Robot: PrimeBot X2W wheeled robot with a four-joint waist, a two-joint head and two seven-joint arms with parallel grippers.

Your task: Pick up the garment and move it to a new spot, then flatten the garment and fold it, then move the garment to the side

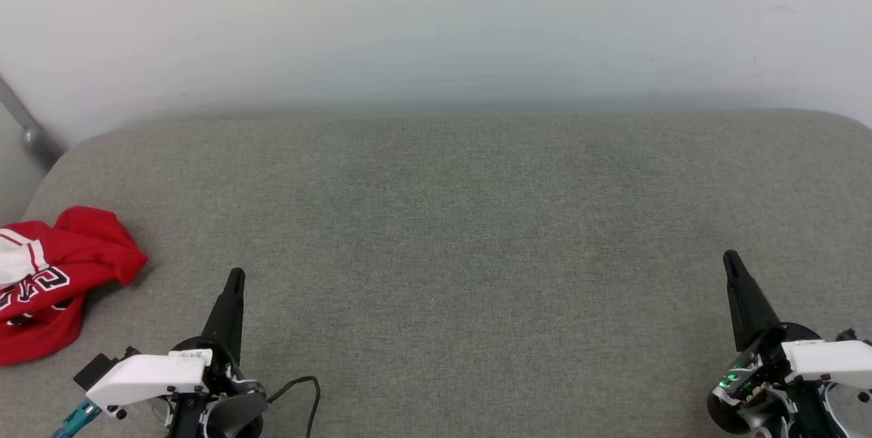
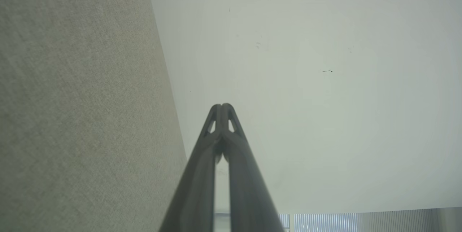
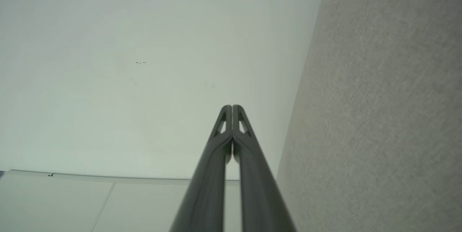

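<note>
Okay, head view is up and I've got the garment (image 1: pixel 58 274) at the far left edge of the grey padded surface (image 1: pixel 449 220). It's bunched in a red heap and partly cut off by the frame. There's a white sleeve with striped trim on its left part, and bits of black, white-outlined lettering run across the crumpled front.

My left gripper (image 1: pixel 235 278) sits low on the left with its fingers pointing up the view. The tip is near the garment's right side but apart from it, with a strip of grey fabric between them. On the left wrist view the two dark fingers meet at the tips, so that one's closed on itself.

My right gripper (image 1: pixel 730 259) is low on the right, well apart from the garment, all the way across the surface. On the right wrist view its fingers are pressed together along the tips as well.

A black cable (image 1: pixel 310 390) loops on the fabric just beside the left wrist. The pale wall (image 1: pixel 436 22) runs behind the surface, with a grey bar (image 1: pixel 27 128) leaning across it at the upper left
</note>
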